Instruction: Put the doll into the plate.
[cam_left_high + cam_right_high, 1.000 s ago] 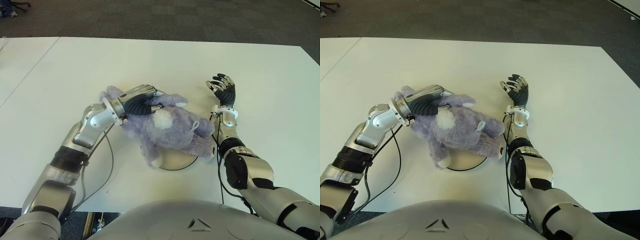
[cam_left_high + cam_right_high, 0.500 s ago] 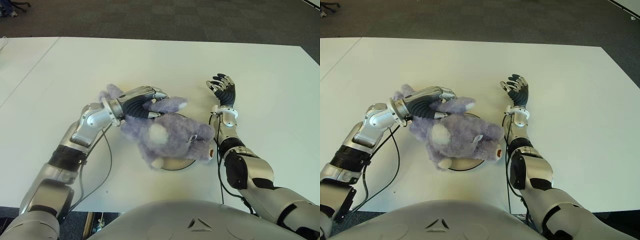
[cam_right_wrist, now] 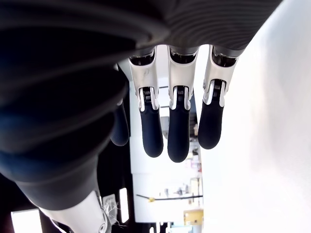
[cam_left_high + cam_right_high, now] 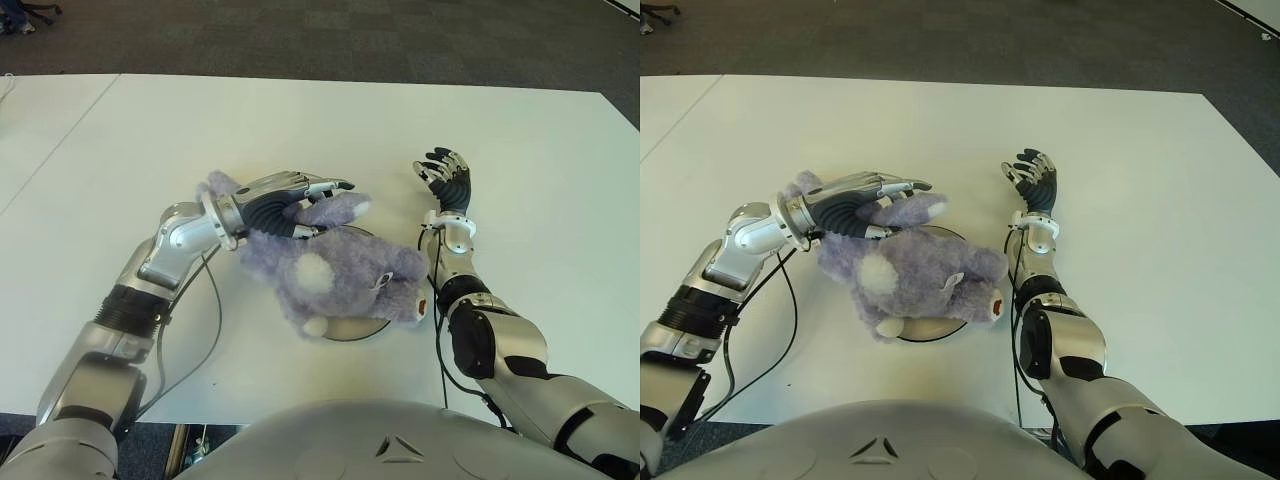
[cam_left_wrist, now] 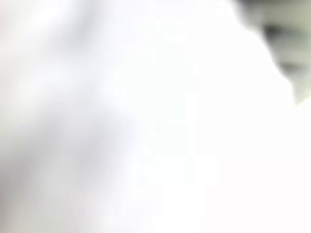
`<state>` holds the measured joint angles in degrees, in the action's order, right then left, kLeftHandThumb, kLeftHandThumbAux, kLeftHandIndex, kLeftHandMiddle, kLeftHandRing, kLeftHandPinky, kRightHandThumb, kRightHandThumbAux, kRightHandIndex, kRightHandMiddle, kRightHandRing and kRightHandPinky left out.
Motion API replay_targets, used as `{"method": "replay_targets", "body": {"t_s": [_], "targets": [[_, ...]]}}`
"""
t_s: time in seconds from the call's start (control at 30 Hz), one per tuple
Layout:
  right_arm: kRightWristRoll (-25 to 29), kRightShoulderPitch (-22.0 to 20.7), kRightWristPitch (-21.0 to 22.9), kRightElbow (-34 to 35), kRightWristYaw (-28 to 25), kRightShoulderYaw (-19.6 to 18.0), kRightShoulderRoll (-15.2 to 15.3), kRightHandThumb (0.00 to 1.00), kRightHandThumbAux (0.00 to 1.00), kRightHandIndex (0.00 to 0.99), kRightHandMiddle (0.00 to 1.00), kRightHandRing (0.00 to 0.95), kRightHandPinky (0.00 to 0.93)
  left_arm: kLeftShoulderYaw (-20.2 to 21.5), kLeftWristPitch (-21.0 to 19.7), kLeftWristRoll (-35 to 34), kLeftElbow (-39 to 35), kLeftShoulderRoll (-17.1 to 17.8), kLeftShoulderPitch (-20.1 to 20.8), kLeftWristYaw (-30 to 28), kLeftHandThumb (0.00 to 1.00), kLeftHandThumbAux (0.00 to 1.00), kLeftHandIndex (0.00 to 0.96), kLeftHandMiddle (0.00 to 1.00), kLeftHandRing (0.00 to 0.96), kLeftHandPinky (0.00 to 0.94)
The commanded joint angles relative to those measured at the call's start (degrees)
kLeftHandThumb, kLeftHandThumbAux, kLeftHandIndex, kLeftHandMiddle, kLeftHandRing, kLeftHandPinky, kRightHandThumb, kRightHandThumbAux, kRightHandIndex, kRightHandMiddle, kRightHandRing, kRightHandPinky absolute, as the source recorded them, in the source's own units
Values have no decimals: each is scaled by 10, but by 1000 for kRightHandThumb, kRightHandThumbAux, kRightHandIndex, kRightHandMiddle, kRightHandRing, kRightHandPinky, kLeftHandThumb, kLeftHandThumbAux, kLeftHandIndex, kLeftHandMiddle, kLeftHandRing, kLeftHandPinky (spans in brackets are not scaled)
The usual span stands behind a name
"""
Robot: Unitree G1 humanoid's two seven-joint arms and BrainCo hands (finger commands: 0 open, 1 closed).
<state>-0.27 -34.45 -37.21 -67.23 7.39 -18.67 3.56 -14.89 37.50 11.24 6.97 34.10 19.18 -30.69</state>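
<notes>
While the purple doll [image 4: 330, 275] lies across the round plate [image 4: 352, 328] near the front middle of the white counter [image 4: 300, 130], most of the plate is hidden beneath it in the left eye view, with only parts of the near and far rim showing. One plush limb sticks out toward the far side, and the left hand [image 4: 290, 200] sits right at that limb, its fingers [image 4: 325, 185] stretched out long and nearly straight above it while the thumb lies below; whether they still pinch the limb cannot be told. To the right of the doll, the right hand [image 4: 445, 178] stands apart from it, palm sideways, fingers spread and holding nothing.

From the right eye view the same layout shows: the doll [image 4: 925, 275] has its face turned toward the near right, its head just beside the right forearm, and the left hand [image 4: 865, 200] reaches over the doll's far left part.

Seen from the left wrist, nothing but a pale blur fills the picture, so the left hand's grip is not shown.

Seen from the right wrist, the right hand's fingers [image 3: 178, 131] hang straight and loose, empty, beside the counter.
</notes>
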Motion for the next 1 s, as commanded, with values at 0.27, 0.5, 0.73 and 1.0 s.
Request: {"method": "replay_targets", "body": {"t_s": [0.27, 0.5, 0.73, 1.0], "targets": [[16, 164, 22, -90, -6, -12, -43, 195, 870, 289, 343, 369, 384, -25, 30, -14, 41, 8, 5, -59, 238, 366, 0, 0, 0, 0], [14, 165, 21, -90, -2, -10, -43, 202, 857, 292, 346, 372, 382, -15, 10, -19, 25, 3, -6, -50, 216, 287, 0, 0, 0, 0], [10, 166, 19, -90, -1, -7, -42, 180, 855, 284, 344, 368, 370, -9, -12, -16, 13, -1, -12, -41, 214, 220, 0, 0, 0, 0], [11, 165, 23, -90, -1, -8, -43, 169, 849, 277, 336, 357, 353, -2, -17, -21, 8, -4, -15, -36, 232, 216, 0, 0, 0, 0]]}}
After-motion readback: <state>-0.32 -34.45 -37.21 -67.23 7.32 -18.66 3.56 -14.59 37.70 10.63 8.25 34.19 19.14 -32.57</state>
